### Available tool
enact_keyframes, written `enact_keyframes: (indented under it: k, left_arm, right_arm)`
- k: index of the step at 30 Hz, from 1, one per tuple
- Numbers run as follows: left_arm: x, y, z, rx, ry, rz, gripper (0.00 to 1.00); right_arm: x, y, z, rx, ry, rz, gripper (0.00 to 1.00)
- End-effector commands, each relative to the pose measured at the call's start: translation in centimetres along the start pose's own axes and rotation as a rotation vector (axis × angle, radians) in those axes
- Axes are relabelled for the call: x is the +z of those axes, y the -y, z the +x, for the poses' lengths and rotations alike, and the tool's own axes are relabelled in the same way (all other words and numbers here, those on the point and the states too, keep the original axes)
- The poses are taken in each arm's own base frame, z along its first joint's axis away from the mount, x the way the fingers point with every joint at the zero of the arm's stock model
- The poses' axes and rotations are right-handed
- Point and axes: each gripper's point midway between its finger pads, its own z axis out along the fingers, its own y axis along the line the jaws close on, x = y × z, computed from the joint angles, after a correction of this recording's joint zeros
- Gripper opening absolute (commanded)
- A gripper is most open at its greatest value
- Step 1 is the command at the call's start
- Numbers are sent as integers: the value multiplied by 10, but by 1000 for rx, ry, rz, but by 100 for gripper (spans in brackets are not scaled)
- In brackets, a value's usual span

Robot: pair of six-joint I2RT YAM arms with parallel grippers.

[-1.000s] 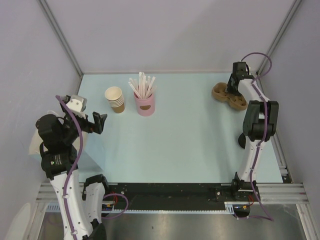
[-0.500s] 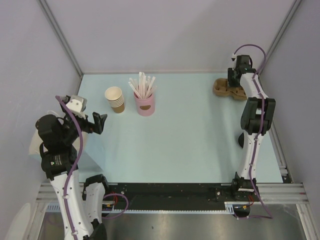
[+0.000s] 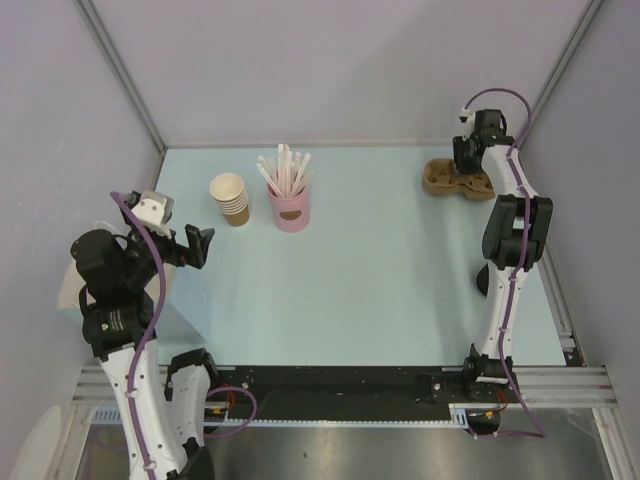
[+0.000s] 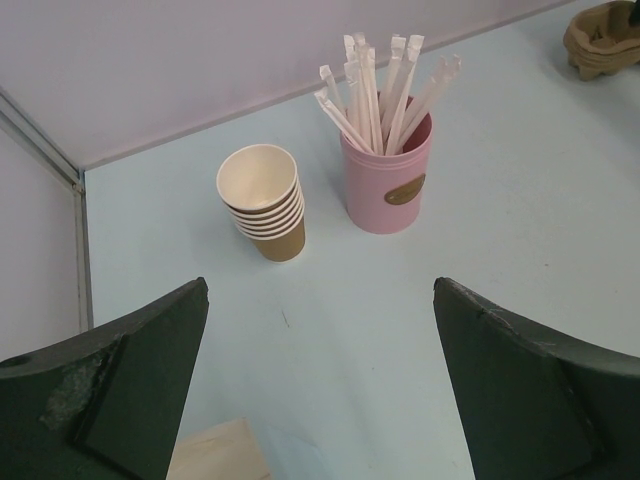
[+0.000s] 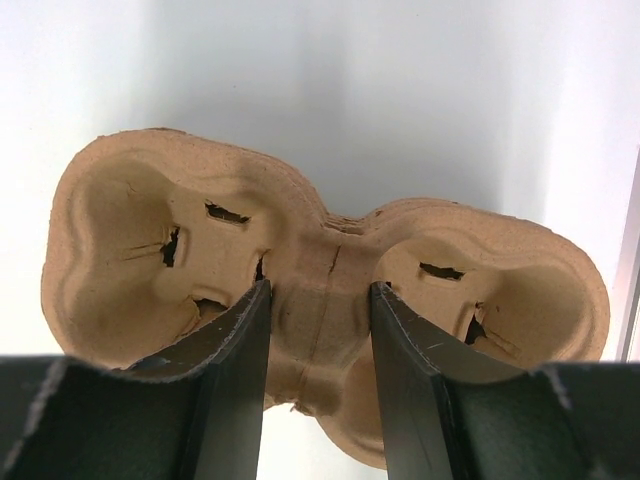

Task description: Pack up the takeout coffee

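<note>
While my right gripper (image 5: 320, 290) is clamping the cardboard cup carrier (image 5: 130, 230), my left gripper (image 4: 320, 290) is hanging wide open.
I am watching the right fingers (image 5: 235, 370) squeezing the carrier's narrow middle at the table's (image 3: 380, 280) far right corner. The left is facing the stacked cups (image 4: 262, 200) and the pink straw holder (image 4: 387, 180). I am not finding the coffee cup, so I cannot tell where it is.

Soft, even light is brightening the pale blue tabletop (image 3: 380, 280), leaving faint shadows beside the pink straw-filled cup (image 3: 290, 212). In the right wrist view the upper corners are washing out white, with grey shadow falling above the moulded brown pulp carrier (image 5: 320, 265).
</note>
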Motion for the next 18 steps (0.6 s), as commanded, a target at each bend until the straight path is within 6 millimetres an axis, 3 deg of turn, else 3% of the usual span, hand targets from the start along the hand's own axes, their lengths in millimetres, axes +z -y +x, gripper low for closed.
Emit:
enact_keyframes:
  k: [1,4,10,14,18]
  left_arm:
    - [-2,0,-7,10,35,-3,99]
    - [-2,0,-6,10,34,-4,100]
    - [-1,0,-5,9,33,-3,99]
    - [-2,0,-5,10,34,-3,99]
    - [-2,0,-6,11,38,-4,99]
  right_arm:
    - [-42,6,-45,24,132,11,22]
    - [-44,15,-48,45,149,60,23]
    - [-61,15,-60,66,195,52,24]
    - [-78,11,-68,76,219,29,23]
    - [-111,-2,-73,80,231,-32,23]
